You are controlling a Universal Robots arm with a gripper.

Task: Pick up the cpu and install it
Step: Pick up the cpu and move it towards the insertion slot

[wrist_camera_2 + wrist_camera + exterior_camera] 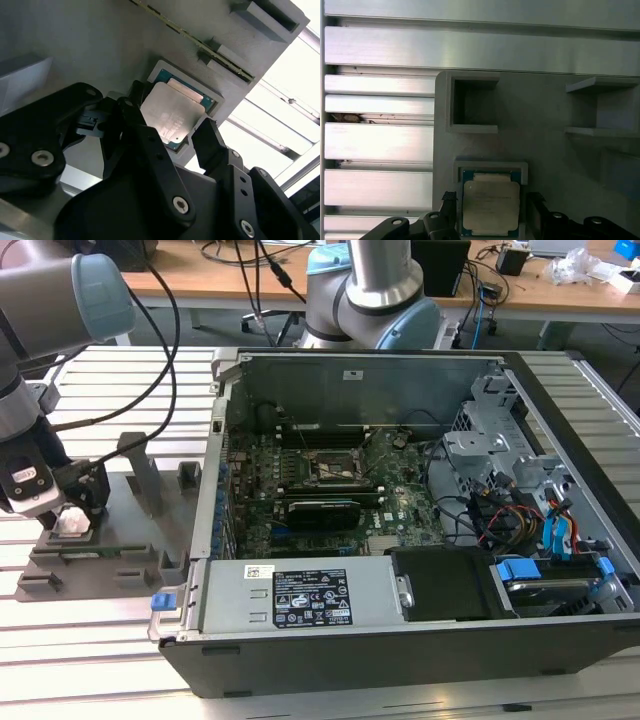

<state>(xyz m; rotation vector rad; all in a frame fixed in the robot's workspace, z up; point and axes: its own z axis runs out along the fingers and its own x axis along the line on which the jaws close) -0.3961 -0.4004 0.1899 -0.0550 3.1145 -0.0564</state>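
The cpu [172,116] [491,206], a silvery square plate with a thin rim, lies flat in a shallow pocket of the grey plastic tray [110,570]. My gripper [170,120] [491,202] hangs low over it, open. One black finger [131,107] stands on one side of the chip and the other finger [207,135] on the opposite side, each with a small gap to the chip's edge. In the exterior view the gripper [75,510] is at the tray's left end. The black socket frame [335,465] sits on the motherboard inside the open computer case.
The tray carries upright grey blocks [140,465] and a square recess [472,105] near the chip. The open case [400,540] lies at the exterior view's right, with cables, drive bays and a power supply [305,600]. A second robot arm's base [375,300] stands behind it.
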